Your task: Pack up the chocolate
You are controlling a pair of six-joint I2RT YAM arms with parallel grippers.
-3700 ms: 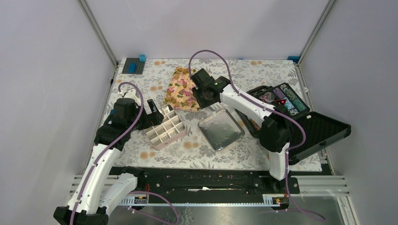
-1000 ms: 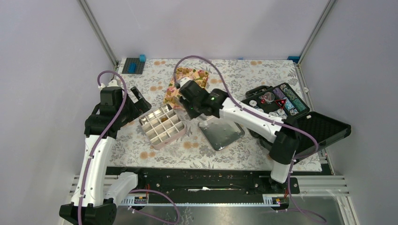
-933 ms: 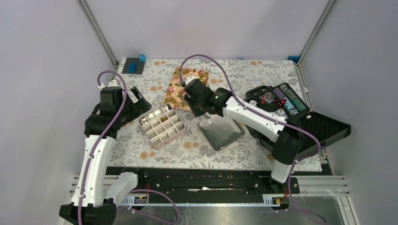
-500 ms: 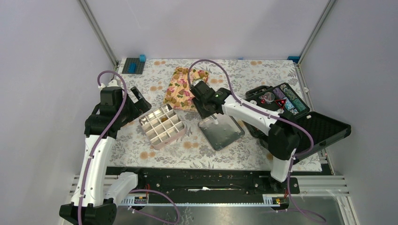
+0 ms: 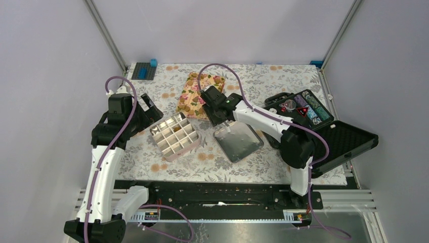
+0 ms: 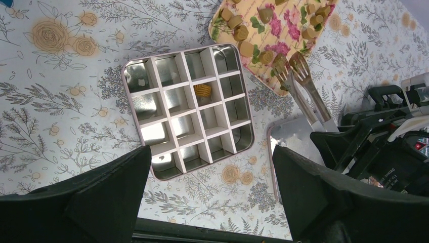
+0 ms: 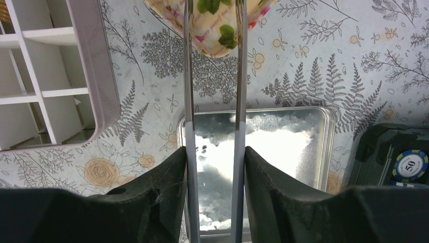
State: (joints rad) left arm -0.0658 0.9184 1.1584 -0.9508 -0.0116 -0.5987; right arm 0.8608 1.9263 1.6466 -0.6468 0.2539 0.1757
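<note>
The right tool (image 7: pixel 215 152) is still over the flat lid, clamped on tongs (image 6: pixel 303 86). The chocolate (image 6: pixel 242 33) lies on the flowered tray (image 6: pixel 275 25) at the tin's one o'clock; one piece sits in a cell. The left tool (image 6: pixel 210 152) gapes apart.

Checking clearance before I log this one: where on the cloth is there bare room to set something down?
Bare: the near strip of cloth in front of the divided tin and lid; the far stretch between tray and black case. Crowded: the middle, where tray, tin, lid and tongs sit close together.
</note>
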